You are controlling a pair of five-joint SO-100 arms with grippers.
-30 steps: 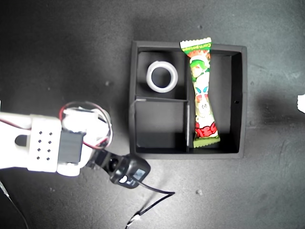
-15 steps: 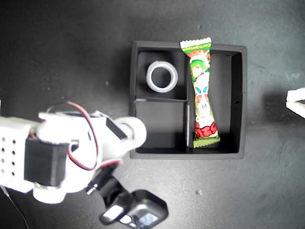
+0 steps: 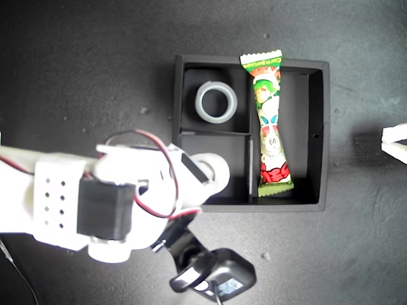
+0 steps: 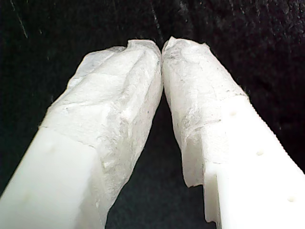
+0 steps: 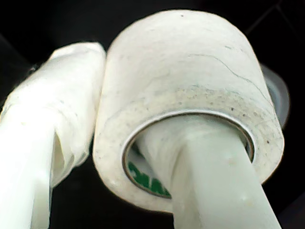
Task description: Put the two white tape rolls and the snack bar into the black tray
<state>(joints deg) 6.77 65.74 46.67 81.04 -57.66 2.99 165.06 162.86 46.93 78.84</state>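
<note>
so, in the exterior view, the black tray [image 3: 320, 133] already holds one white tape roll [image 3: 216, 102], lying flat in the small compartment at its upper left, and the snack bar [image 3: 269, 130], laid lengthwise in the long compartment with its top crimped end resting over the rim. the other small compartment has nothing resting on its floor, and my second gripper [image 3: 210, 175] hangs over its left edge with the second tape roll [image 3: 215, 173] showing as a white round shape. i judge it is carried there because that slot is the only one left. at the exterior view's right edge a sliver of white, which i take to be my first gripper [image 3: 395, 141], sits well apart from the tray.

in the first wrist view, my first gripper [image 4: 162, 50] has its fingertips [image 4: 138, 62] pressed together on nothing, only dark cloth beyond them.

in the second wrist view, my second gripper [image 5: 143, 100] grasps the second tape roll [image 5: 190, 71] through its wall, one finger inside the hole and one outside, which keeps the ring from slipping.

against half a second ago, this arm has swung further toward the tray, so the roll now overlaps the vacant compartment instead of sitting just outside the wall.
</note>
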